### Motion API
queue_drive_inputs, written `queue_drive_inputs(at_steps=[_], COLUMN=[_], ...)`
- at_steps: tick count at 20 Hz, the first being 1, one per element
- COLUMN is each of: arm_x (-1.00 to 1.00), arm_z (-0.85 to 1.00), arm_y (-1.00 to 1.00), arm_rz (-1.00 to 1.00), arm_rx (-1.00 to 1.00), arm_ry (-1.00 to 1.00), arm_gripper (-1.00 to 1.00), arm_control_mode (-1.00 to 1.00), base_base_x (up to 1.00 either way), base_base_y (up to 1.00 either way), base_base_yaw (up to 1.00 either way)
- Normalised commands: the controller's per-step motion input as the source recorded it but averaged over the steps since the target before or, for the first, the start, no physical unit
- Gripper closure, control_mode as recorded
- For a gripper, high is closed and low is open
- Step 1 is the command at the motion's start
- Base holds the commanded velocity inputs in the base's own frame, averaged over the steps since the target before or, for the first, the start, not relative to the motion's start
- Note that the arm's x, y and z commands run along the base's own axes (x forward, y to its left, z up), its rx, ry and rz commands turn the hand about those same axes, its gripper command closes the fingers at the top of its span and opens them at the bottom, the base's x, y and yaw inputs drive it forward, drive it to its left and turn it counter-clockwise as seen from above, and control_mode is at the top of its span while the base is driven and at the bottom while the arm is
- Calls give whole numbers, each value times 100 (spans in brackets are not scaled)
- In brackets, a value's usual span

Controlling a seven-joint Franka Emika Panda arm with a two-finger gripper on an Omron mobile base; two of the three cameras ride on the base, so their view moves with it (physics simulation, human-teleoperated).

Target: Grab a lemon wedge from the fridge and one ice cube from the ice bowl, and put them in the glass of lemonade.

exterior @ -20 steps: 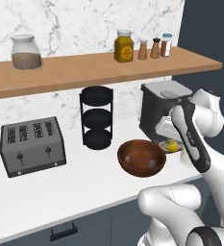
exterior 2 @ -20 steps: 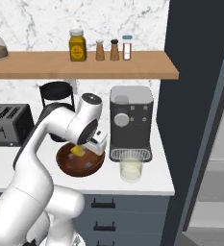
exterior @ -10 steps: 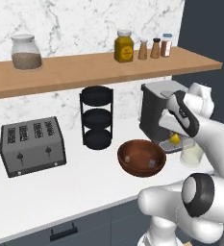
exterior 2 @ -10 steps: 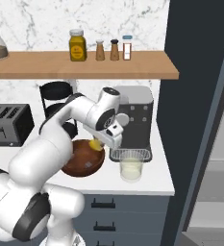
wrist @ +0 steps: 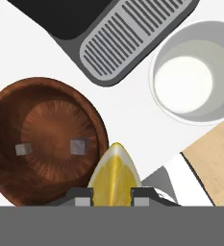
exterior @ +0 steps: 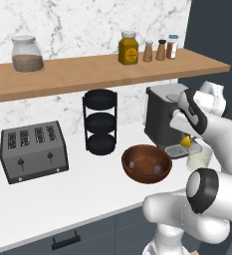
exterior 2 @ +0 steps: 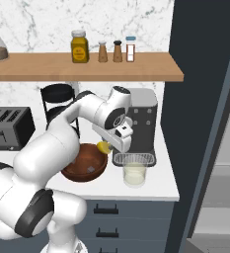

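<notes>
Yellow and glossy, the lemon wedge (wrist: 113, 173) sat pinched between the two dark finger tips of the gripper (wrist: 112, 196), the jaws drawn in narrow on its pointed, segmented flesh; from the left base view the same small wedge (exterior: 185, 142) hung in the air just in front of the coffee machine (exterior: 165, 117), above the counter and between the ice bowl (exterior: 147, 163) and the glass of lemonade (exterior: 199, 158). By my reading the carrying step was in hand: the wedge was out of the fridge (exterior 2: 205, 123) and close to its goal, but not yet over the glass. In the hand view the clear round tumbler (wrist: 195, 79) with its pale, milky liquid lay off to one side of the wedge, near but apart, so the next move probably called for sliding the hand across until the wedge stood over the rim, then parting the jaws. The bowl (wrist: 43, 139) was broad, dark reddish-brown and wood-grained, with two small greyish cubes (wrist: 78, 146) resting on its floor, one of them likely the next pick. A ribbed grey drip tray (wrist: 132, 36) lay on the smooth white counter (wrist: 132, 110) beside the glass. The wedge looked slick and small, so a loose grip might let it slip.
</notes>
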Motion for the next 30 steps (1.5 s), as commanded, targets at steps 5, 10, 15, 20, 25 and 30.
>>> queue_drive_inputs(at_steps=[5, 10, 15, 20, 25, 30], arm_x=[0, 0, 0, 12, 5, 1], arm_z=[-19, -12, -2, -38, -5, 0], arm_y=[-17, -17, -29, -35, -30, -17], arm_rz=[0, 1, 6, 0, 0, 0], arm_rx=[-5, -5, -7, -6, 0, 0], arm_ry=[-7, -18, -5, 15, 11, 0], arm_gripper=[100, 100, 100, 100, 100, 100], arm_control_mode=[-100, -100, -100, -100, -100, -100], base_base_x=[0, 0, 0, 0, 0, 0], base_base_y=[0, 0, 0, 0, 0, 0], base_base_yaw=[0, 0, 0, 0, 0, 0])
